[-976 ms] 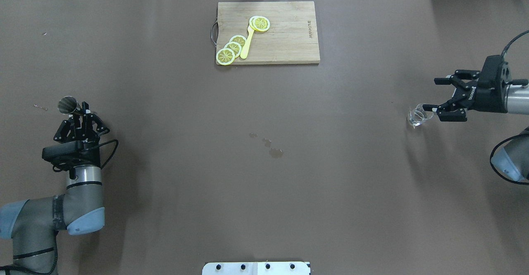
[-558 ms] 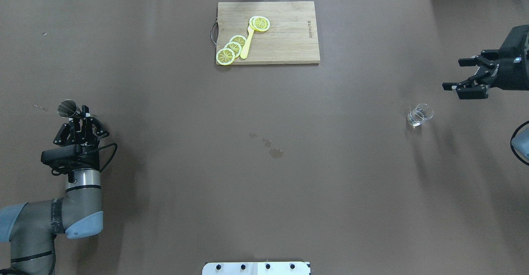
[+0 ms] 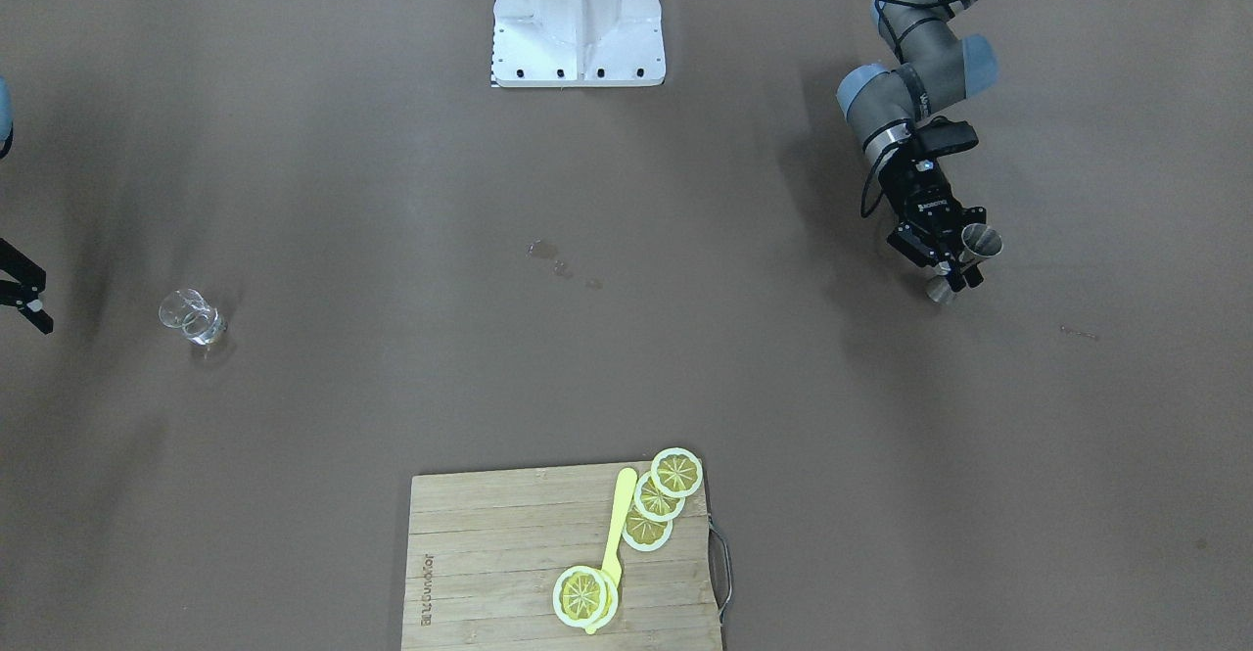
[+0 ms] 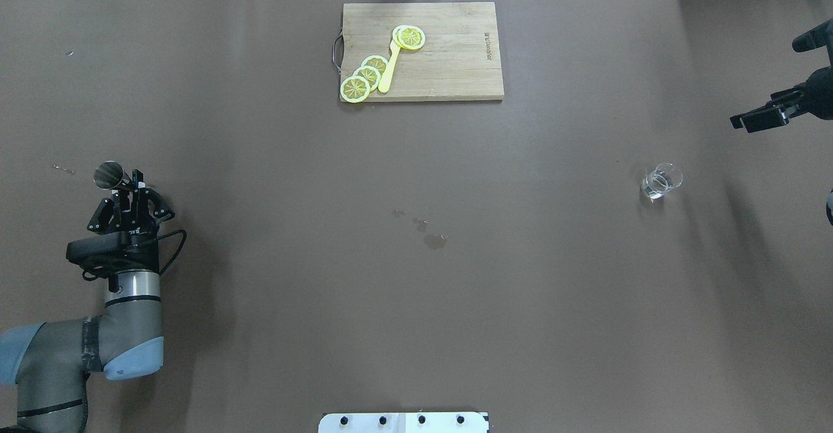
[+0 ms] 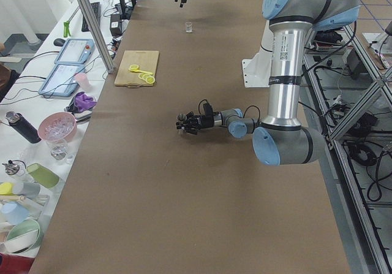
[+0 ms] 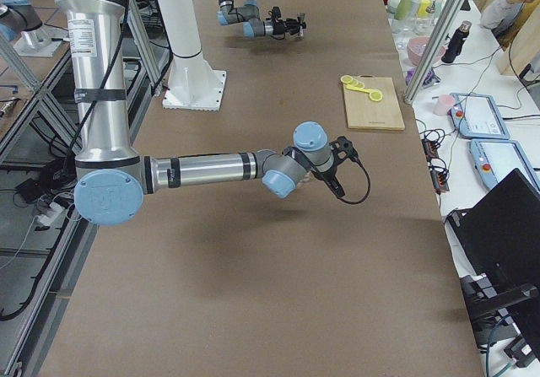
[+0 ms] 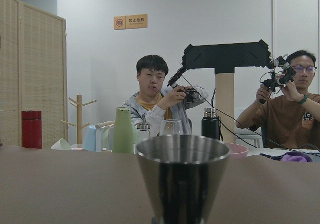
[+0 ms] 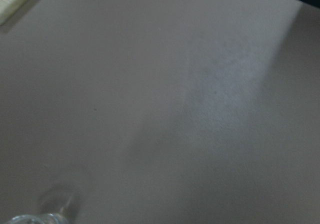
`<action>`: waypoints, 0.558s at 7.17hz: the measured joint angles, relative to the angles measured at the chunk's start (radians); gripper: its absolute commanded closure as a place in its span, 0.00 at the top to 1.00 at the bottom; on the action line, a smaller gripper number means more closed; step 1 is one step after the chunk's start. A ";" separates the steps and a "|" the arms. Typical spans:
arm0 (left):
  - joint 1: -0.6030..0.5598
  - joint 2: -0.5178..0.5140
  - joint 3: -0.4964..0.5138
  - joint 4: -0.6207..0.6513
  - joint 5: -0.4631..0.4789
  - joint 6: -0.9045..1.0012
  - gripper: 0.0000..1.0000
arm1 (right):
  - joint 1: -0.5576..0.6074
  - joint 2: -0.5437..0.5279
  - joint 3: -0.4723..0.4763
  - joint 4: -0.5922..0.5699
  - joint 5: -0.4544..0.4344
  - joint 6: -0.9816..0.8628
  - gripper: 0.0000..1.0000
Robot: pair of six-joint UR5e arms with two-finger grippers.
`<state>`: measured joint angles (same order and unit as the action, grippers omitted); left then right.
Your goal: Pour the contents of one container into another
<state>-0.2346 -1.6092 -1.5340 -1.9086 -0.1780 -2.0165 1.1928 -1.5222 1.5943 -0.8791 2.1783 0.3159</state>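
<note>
Left gripper point(image 4: 127, 184) clamps the steel jigger point(image 4: 109, 174) upright at its waist, likely to keep it level; right gripper point(image 4: 765, 84) hangs open, well apart from the freestanding small glass point(image 4: 662, 181)

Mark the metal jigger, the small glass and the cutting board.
metal jigger point(image 4: 109, 174): overhead exterior view, open mouth
small glass point(image 4: 662, 181): overhead exterior view, clear wall
cutting board point(image 4: 449, 62): overhead exterior view, bare wood

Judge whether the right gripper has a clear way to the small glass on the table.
Probably yes. The glass stands alone on the bare table, the right gripper hangs open off to its side, and nothing lies between them. The left gripper, shut on the metal cup, is far away.
</note>
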 measured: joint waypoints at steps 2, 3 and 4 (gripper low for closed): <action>0.005 0.000 -0.003 -0.001 -0.001 -0.002 0.54 | 0.039 0.004 0.019 -0.242 0.004 -0.003 1.00; 0.005 0.000 -0.005 -0.001 -0.001 -0.002 0.99 | 0.060 0.005 0.028 -0.355 -0.001 -0.009 1.00; 0.006 0.000 -0.005 -0.001 -0.001 -0.002 0.99 | 0.075 0.007 0.036 -0.446 -0.004 -0.011 1.00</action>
<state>-0.2288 -1.6091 -1.5393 -1.9098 -0.1794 -2.0187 1.2677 -1.5157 1.6304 -1.3247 2.1743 0.3054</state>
